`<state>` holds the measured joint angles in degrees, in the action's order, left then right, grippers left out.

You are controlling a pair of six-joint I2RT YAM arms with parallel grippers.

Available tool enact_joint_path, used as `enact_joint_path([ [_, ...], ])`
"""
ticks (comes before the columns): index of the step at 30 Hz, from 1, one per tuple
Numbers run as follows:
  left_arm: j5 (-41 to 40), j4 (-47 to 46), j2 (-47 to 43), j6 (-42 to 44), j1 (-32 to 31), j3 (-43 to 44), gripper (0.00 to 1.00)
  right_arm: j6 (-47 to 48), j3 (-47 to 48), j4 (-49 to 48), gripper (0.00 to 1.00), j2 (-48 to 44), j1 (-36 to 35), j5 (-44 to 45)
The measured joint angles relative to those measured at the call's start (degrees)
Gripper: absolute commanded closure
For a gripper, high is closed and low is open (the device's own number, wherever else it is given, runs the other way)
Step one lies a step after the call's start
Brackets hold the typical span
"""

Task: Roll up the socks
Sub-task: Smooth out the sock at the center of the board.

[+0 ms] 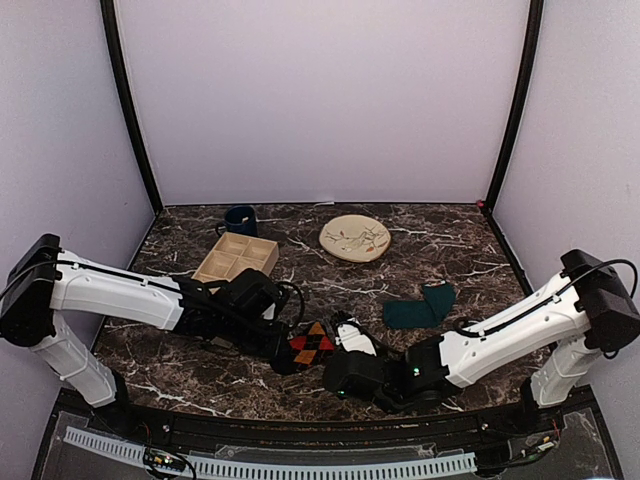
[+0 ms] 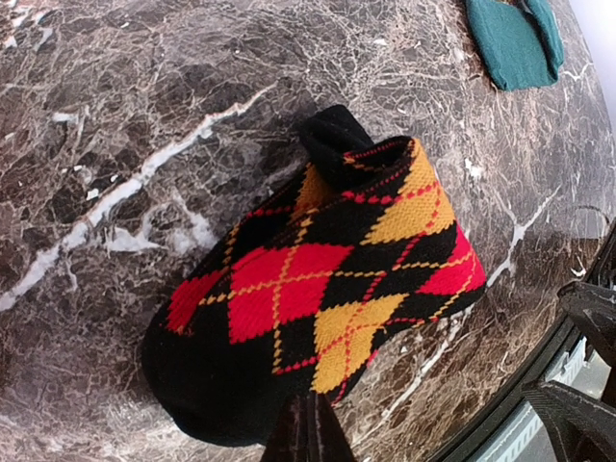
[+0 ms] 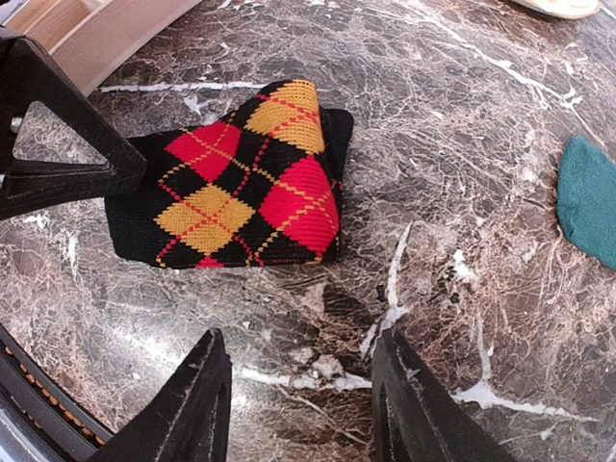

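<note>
Probably handles soft, light and limp; apt to spring open unless pinched through all layers at the black folded edge. Looks like argyle socks point(image 2: 318, 289), black with red and orange-yellow diamonds, folded into a bundle. Lies on the marble table point(image 1: 450, 250) near its front edge. Clamped at the near black hem by the left gripper point(image 2: 303, 428); faced by the right gripper point(image 3: 298, 366), fingers apart, empty.
</note>
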<state>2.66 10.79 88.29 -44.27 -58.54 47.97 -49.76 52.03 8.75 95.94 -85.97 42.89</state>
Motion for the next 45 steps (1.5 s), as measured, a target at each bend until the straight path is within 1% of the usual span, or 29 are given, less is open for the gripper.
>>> enact_joint_path([
  [18, 0.76, 0.02, 2.40, 0.13, -0.17, 0.00, 0.99, 2.05, -0.57, -2.64, 0.55, 2.78, 1.77, -2.40],
  [30, 0.79, 0.09, 2.84, 0.11, -0.17, -1.29, 1.00, 4.72, -1.49, -6.36, 0.61, 4.94, 3.43, -3.06],
  [39, 0.76, 0.17, 3.39, 0.11, -0.17, -1.33, 1.00, 7.69, -1.99, -11.93, 0.64, 6.95, 5.75, -3.91],
  [42, 0.74, 0.37, 3.72, 0.11, -0.17, -1.46, 1.00, 8.35, -2.75, -14.23, 0.68, 8.07, 6.25, -4.39],
  [44, 0.74, 0.61, 3.82, 0.11, -0.17, -1.53, 1.00, 8.76, -3.19, -15.78, 0.68, 9.01, 6.51, -4.70],
  [45, 0.74, 0.72, 3.87, 0.11, -0.17, -1.55, 1.00, 8.85, -3.45, -16.65, 0.72, 9.53, 6.60, -4.79],
])
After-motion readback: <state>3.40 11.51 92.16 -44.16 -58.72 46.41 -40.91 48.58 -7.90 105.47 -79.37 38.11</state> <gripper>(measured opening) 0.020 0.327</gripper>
